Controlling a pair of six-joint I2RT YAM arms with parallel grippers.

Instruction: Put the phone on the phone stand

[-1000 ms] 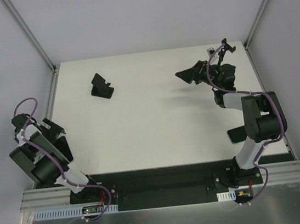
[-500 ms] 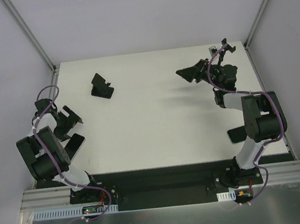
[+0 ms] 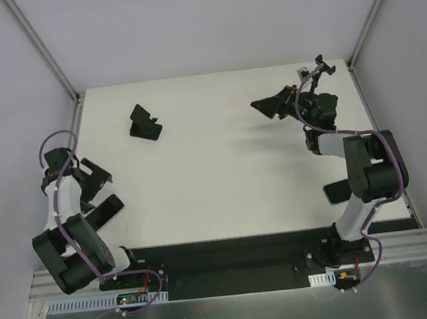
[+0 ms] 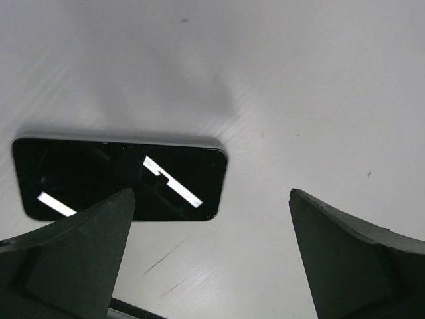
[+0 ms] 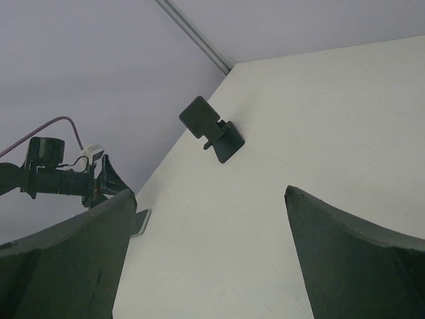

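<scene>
Left gripper (image 4: 211,196) hangs over the white counter (image 4: 299,100), jaws spread wide. The phone (image 4: 119,178) lies flat, glossy face up, just ahead of that gripper and off to one side, its near edge hidden behind one fingertip (image 4: 99,226). The right gripper (image 5: 209,199), well apart from it, is wide open too.

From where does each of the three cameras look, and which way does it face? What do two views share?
Top external: above and behind the bases, looking down on the white table; left arm and right arm both show.
Left wrist: on the left arm, looking down at the phone lying flat; open left gripper at the bottom corners.
Right wrist: looking low across the table toward its left side; open right gripper shows.
Shared: top external and right wrist both show the small folding stand.
</scene>
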